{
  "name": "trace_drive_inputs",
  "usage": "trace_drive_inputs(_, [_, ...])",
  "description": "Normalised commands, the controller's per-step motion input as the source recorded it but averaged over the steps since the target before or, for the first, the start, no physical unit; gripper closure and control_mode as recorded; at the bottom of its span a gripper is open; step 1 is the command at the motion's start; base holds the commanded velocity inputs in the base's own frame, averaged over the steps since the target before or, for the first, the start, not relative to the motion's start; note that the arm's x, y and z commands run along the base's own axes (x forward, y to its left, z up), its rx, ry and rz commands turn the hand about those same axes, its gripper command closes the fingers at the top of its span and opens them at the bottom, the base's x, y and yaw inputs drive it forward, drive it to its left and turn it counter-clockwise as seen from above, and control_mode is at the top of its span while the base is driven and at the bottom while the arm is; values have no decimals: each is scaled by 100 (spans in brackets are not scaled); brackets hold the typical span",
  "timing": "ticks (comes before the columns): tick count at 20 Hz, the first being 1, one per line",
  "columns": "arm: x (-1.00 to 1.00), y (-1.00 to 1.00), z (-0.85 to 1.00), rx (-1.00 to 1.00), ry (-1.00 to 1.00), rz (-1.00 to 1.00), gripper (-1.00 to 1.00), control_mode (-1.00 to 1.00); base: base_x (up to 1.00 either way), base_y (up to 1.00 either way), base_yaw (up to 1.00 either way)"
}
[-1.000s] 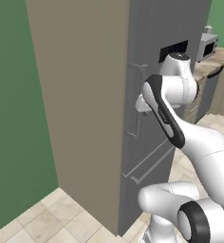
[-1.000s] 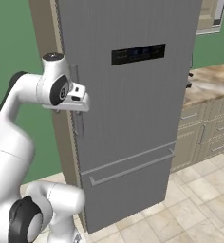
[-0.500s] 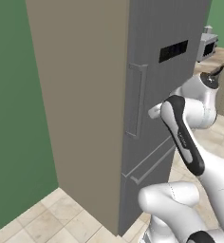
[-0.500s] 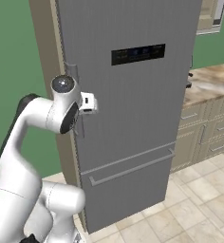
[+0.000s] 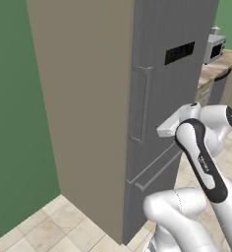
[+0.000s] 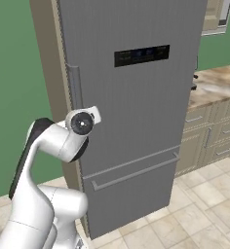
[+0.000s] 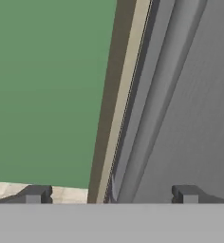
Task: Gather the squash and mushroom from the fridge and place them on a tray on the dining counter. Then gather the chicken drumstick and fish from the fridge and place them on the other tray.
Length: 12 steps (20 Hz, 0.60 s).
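Note:
The fridge (image 5: 182,88) is a tall grey appliance with a black display panel (image 6: 141,55), and its door is closed. Its long vertical bar handle (image 5: 143,103) runs down the door's left edge. In the hand view my gripper (image 7: 111,194) is open, and the handle (image 7: 156,104) runs up between its two dark fingertips (image 7: 35,193) without touching them. My white hand (image 5: 174,123) hovers just right of the handle's lower part, close to the door. The squash, mushroom, chicken drumstick, fish, both trays and the dining counter are out of view.
A beige side panel (image 5: 83,113) and a green wall (image 5: 14,123) flank the fridge on the left. A wall counter with beige cabinets (image 6: 209,126) stands to the right, with a microwave (image 5: 214,44) farther back. Tiled floor (image 6: 185,214) lies in front.
The arm has folded down and the hand has sunk from the handle's upper middle to its lower part. The fridge door has stayed closed and the gripper open.

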Motion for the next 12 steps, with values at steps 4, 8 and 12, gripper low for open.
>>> trace_drive_inputs(4, [-17,23,0,-2,-17,17,-100,-100,0,0,0])
trace_drive_inputs(8, [12,19,0,0,-10,6,-100,-100,0,0,0])
trace_drive_inputs(12, [32,19,0,0,-4,0,-100,-100,0,0,0])
